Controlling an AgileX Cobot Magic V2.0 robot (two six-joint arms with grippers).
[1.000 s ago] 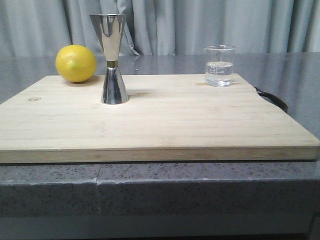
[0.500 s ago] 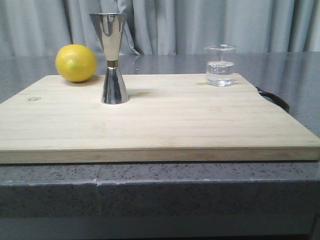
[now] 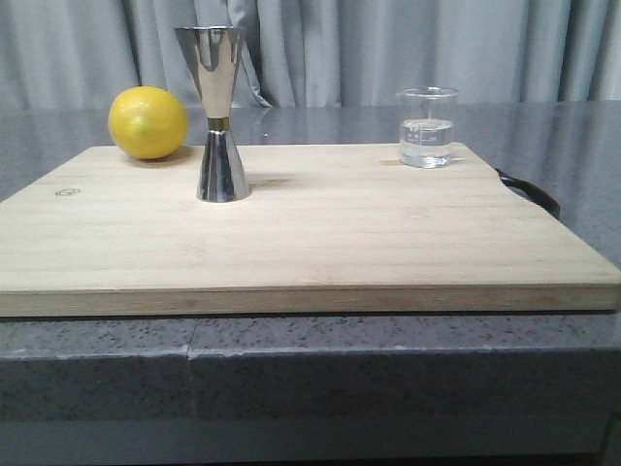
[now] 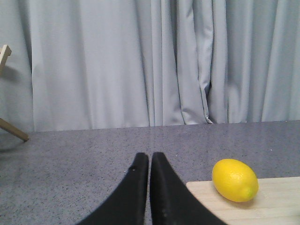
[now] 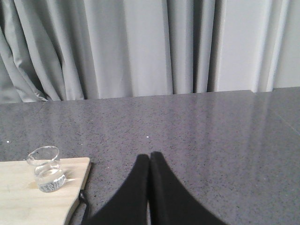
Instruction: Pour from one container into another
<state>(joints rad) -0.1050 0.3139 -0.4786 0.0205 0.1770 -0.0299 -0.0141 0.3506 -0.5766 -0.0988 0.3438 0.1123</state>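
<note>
On the board (image 3: 320,243): three objects in all
Jigger (image 3: 217,116): one; upright, left of centre
Beaker (image 3: 426,127): one; far right corner, part-filled with clear liquid
Lemon (image 3: 147,122): one; far left corner
Left gripper (image 4: 149,157): fingers pressed together; empty
Right gripper (image 5: 149,155): fingers pressed together; empty

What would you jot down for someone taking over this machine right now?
Left pincer: shut, empty, off the board beside the yellow lemon.
Right pincer: shut, empty, off the board beside the small clear glass beaker.
The beaker stands upright at the far right of the pale wooden cutting board, partly filled with clear liquid.
The tall polished steel hourglass jigger stands upright on the board's left, next to the lemon.
Done: nothing.
Left: grasp the beaker and pour into the jigger.
</note>
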